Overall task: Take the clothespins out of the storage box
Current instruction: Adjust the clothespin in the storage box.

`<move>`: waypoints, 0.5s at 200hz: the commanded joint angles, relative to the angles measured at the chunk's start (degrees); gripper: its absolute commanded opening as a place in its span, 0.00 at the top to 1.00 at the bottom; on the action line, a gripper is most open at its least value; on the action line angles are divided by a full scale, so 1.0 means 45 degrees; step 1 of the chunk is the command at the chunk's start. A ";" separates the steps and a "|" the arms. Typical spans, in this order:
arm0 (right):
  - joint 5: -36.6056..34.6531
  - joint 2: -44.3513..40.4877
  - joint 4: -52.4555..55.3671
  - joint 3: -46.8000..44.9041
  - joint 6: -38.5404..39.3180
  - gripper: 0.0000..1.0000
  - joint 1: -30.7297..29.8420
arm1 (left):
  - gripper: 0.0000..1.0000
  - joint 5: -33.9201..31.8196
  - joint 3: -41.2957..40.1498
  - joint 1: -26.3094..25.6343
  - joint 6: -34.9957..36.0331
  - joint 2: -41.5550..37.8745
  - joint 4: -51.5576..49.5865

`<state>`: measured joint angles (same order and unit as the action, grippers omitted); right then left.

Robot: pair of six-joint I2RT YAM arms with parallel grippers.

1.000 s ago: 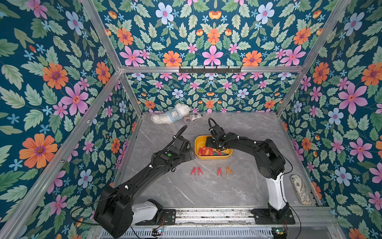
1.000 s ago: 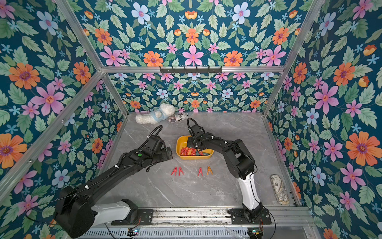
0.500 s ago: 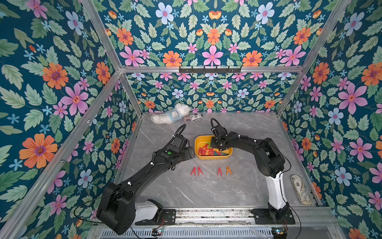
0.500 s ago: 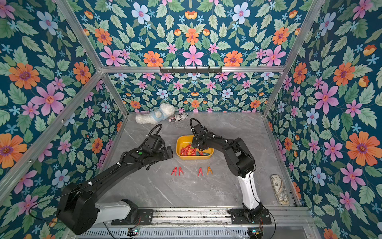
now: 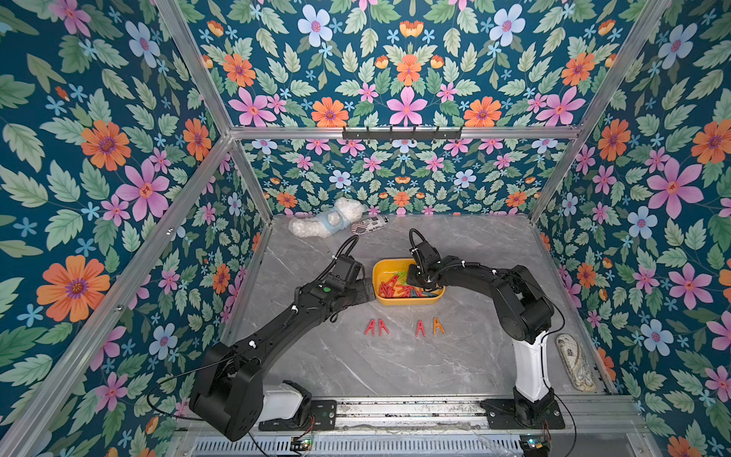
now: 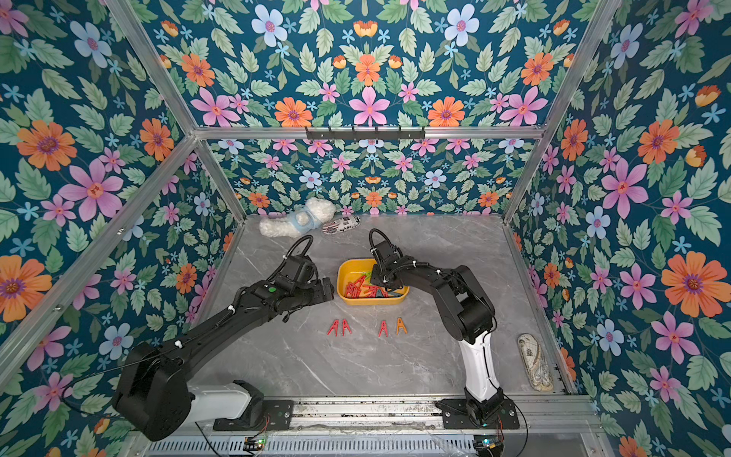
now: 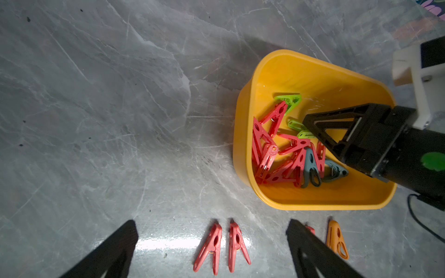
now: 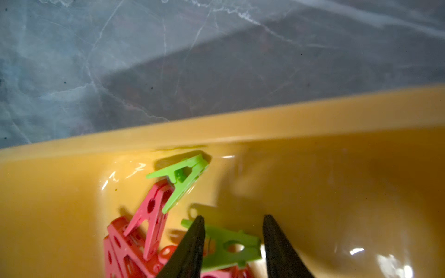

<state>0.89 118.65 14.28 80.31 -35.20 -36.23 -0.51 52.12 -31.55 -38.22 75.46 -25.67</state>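
The yellow storage box (image 5: 407, 301) (image 6: 372, 301) stands mid-table holding several red, green and grey clothespins (image 7: 277, 156). My right gripper (image 5: 415, 283) (image 8: 233, 216) reaches down into the box, its fingers closed in on a green clothespin (image 8: 231, 248) that lies crosswise between them. A second green clothespin (image 8: 183, 175) leans on the box wall (image 8: 313, 125). My left gripper (image 5: 370, 291) (image 7: 211, 221) hovers wide open just left of the box, holding nothing. In front of the box lie two red clothespins (image 5: 375, 327) (image 7: 226, 245), a third red one (image 5: 420, 328) and an orange one (image 5: 437, 326) (image 7: 337, 240).
A white plush toy (image 5: 326, 223) and a small patterned pouch (image 5: 370, 224) lie at the back wall. A patterned case (image 5: 575, 366) lies at the table's right edge. Flowered walls close the table on three sides.
The right gripper has shifted slightly inside the box and its jaws have narrowed around the green clothespin. The left arm has barely moved and stays open.
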 commanded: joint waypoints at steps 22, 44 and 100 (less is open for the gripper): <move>0.0627 0.0567 -0.0245 0.0404 -0.0548 0.60 -0.0002 | 0.00 -0.0157 -0.0250 0.0019 0.0017 -0.0356 0.0006; 0.0551 0.1048 -0.0142 0.0941 -0.0415 0.66 0.0041 | 0.00 -0.0179 -0.0366 0.0019 -0.0057 -0.0527 -0.0037; 0.0089 0.1027 0.0453 0.1678 0.0094 0.60 0.0128 | 0.00 -0.0257 -0.0478 0.0019 -0.0101 -0.0793 -0.0097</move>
<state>2.85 124.31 12.71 87.92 -36.05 -35.62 -0.71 50.15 -31.55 -38.65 72.18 -25.74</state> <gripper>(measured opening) 0.402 0.996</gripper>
